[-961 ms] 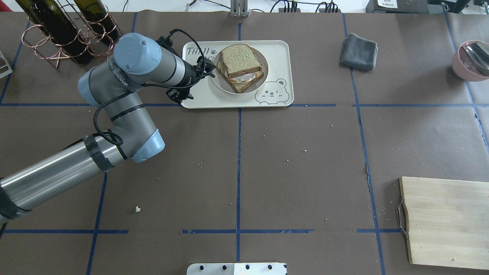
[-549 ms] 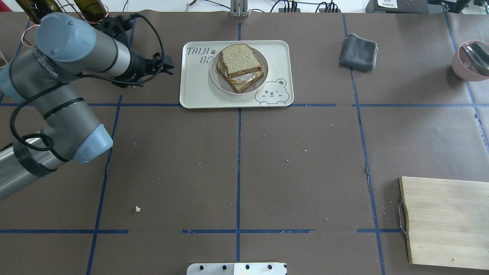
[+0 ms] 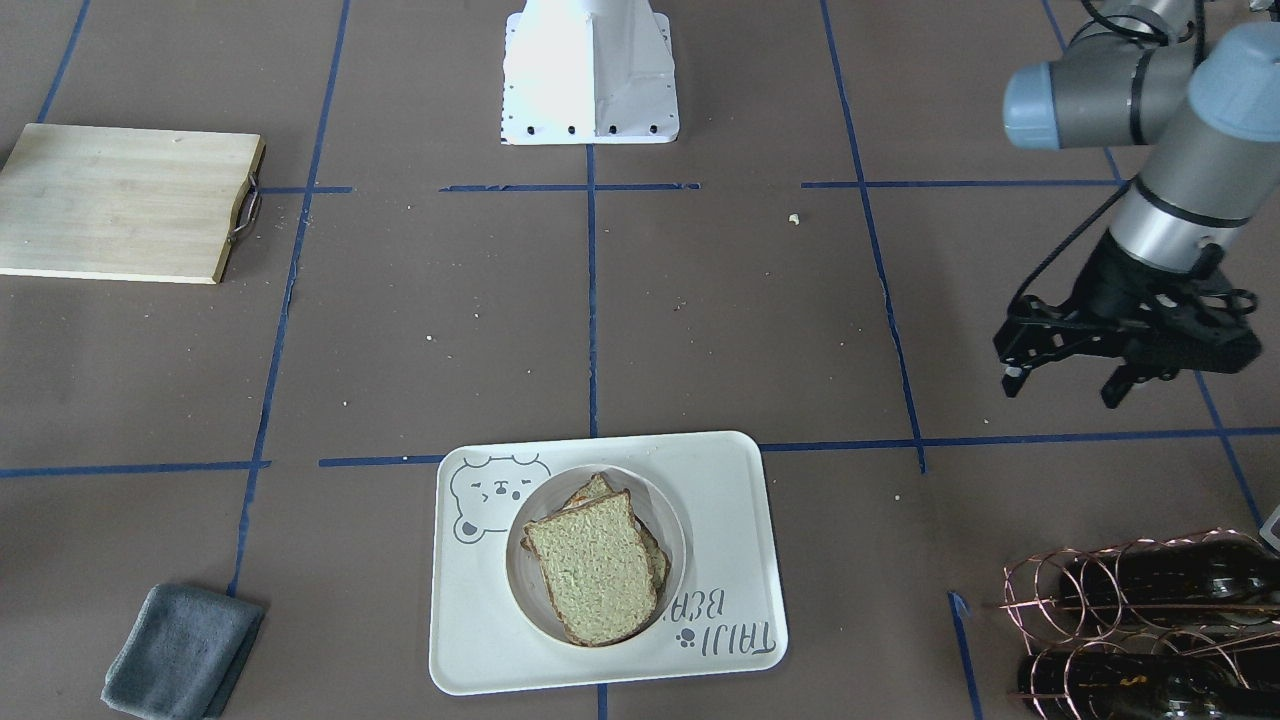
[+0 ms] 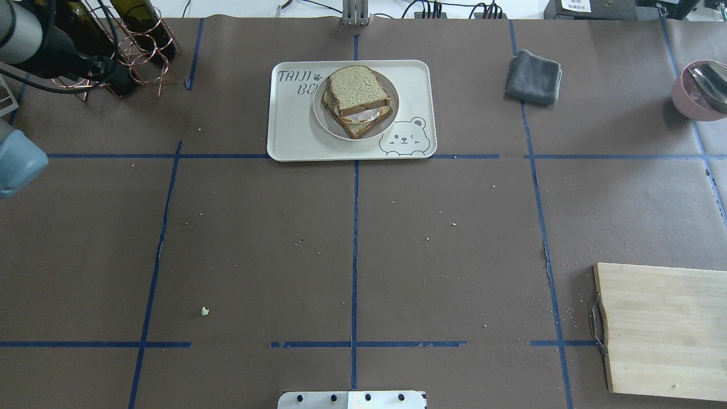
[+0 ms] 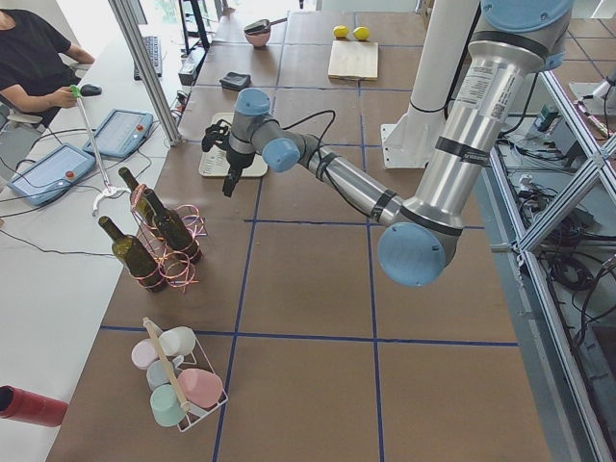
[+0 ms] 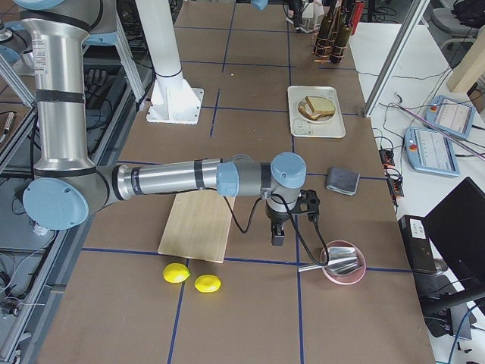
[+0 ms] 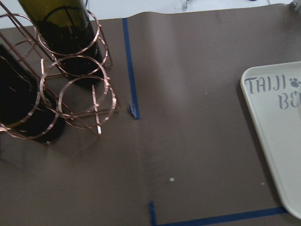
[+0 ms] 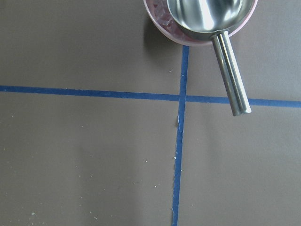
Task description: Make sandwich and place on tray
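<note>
Exterior front-facing shows us the sandwich (image 3: 592,566) on a plate (image 3: 517,572) on the tray (image 3: 470,620); we judge it soft, light, layers apt to slide, so we'd grip the plate rim. Our left hand (image 3: 1062,390) hangs spread, empty; right hand (image 6: 278,240): cannot tell

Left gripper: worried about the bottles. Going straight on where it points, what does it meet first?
Probably the bare table, between the wine rack and the tray; the left gripper seems to point downward.
</note>
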Robot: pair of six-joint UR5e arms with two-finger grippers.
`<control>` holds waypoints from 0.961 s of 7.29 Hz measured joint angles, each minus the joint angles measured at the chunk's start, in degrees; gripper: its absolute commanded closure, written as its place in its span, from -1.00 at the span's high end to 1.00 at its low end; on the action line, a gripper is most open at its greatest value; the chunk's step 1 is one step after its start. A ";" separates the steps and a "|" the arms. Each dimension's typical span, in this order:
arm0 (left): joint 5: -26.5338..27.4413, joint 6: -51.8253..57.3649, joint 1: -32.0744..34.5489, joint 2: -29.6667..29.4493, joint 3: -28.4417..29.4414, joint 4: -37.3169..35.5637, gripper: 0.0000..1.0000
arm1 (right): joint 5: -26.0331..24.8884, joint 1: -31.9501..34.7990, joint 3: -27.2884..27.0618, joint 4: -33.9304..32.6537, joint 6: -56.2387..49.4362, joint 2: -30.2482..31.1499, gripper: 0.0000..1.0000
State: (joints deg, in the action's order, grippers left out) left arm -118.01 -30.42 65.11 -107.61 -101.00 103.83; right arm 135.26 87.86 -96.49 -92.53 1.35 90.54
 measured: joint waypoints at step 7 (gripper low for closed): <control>-10.79 23.03 14.94 12.79 7.14 -1.85 1.00 | 2.84 1.85 1.84 2.78 0.02 0.87 1.00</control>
State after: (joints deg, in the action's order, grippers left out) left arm -128.80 -7.38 80.05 -94.83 -93.86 101.98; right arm 138.10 89.72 -94.65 -89.76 1.37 91.41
